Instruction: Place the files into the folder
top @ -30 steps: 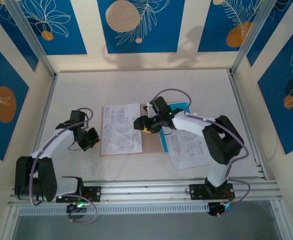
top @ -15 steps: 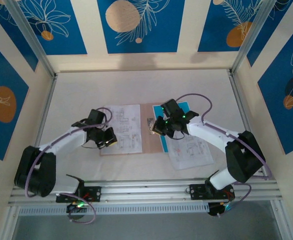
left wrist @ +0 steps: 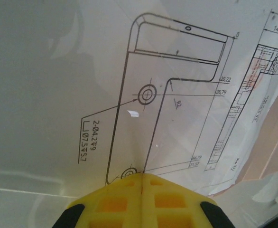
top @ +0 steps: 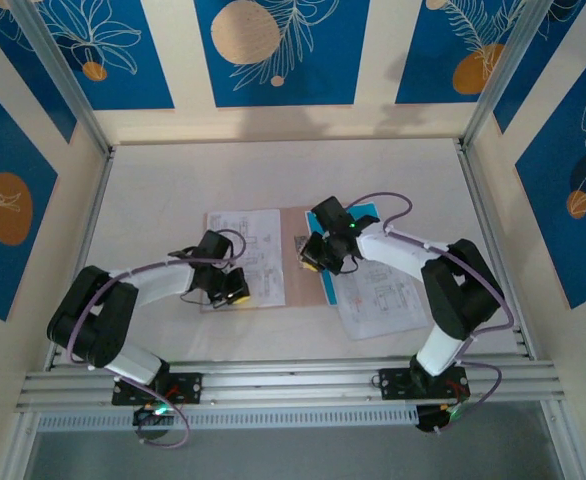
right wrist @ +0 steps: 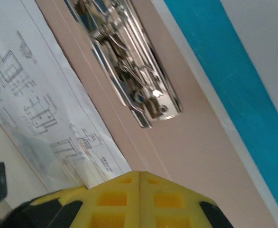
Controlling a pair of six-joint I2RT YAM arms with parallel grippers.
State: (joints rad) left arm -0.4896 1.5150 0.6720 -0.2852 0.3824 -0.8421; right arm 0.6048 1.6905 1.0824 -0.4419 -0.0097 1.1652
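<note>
The pinkish-tan folder lies open in the middle of the table, with a metal clip on its spine. A white printed sheet covers its left leaf. A cyan sheet and another white printed sheet lie over its right side. My left gripper is shut, its yellow tips resting on the left sheet's drawing near its front edge. My right gripper is shut with nothing in it, its tips low over the bare folder just in front of the clip.
The aluminium rail carrying both arm bases runs along the near edge. Frame posts and patterned walls close in the back and the sides. Bare white tabletop lies behind the folder.
My left gripper has swung right, from beside the folder onto the left sheet. My right gripper has shut and drawn back a little from the sheet's edge to the spine.
</note>
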